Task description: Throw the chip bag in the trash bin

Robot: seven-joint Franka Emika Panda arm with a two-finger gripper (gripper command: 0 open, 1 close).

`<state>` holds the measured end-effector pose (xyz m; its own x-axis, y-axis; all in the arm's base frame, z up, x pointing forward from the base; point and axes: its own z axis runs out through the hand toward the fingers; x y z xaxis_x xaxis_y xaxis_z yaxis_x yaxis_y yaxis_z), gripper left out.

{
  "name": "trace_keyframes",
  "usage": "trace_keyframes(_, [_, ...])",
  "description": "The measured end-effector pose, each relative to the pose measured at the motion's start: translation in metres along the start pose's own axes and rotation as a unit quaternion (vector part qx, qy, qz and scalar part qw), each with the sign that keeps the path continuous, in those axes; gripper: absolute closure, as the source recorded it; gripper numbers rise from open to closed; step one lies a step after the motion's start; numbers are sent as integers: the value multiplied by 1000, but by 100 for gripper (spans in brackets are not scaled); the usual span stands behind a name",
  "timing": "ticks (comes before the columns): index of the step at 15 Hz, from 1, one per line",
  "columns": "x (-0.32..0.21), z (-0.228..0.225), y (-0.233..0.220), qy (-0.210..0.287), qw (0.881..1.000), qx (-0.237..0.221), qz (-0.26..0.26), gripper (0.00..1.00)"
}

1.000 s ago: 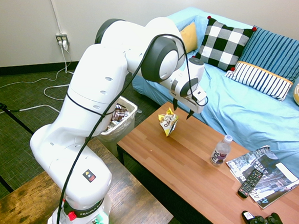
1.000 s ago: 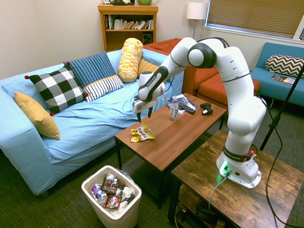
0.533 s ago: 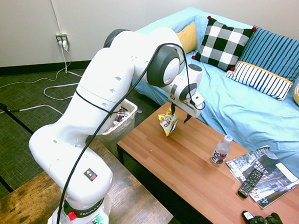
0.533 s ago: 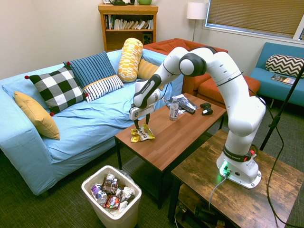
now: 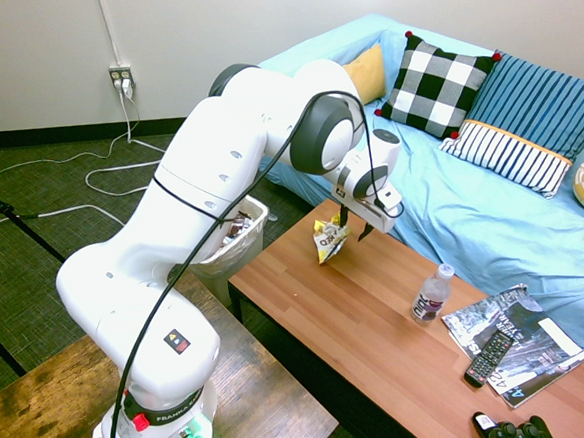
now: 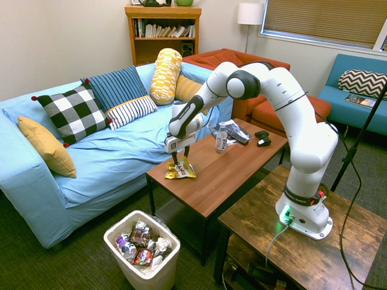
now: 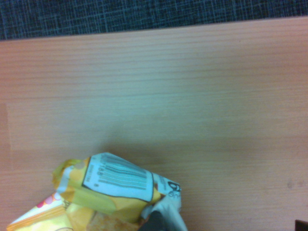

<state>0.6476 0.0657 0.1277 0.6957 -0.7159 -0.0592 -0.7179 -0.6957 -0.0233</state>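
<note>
Gripper now sits low over the near corner of the coffee table, where a second ago it hung clearly higher, above the chip bag with open air between. It has dropped so that its two dark fingers reach down on either side of the packet, which lies between the jaws on the tabletop. The fingers have also begun to draw together compared with the earlier pictures; whether they already pinch the foil I cannot tell, since a little spread shows between them in the second exterior view.

Up close, the bag is a crumpled yellow packet with a white panel of fine dark print and a barcode-like strip, one fold sticking up and a silvery inner edge showing at the crease. It rests on the wood and has not shifted from its spot.

Down on the carpet, below and to the side of the jaws past the table's end, stands the white trash bin with wrappers heaped inside; it is well apart from the packet.
</note>
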Motion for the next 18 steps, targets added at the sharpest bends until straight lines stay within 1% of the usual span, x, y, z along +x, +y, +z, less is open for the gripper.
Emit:
trace_keyframes(10, [8,-1,1,-6,1000,-1,9,100])
trace_keyframes(15, [12,-4,2,-13,1000,6,13,100])
trace_keyframes(18, [15,-14,-1,-11,1000,14,14,100])
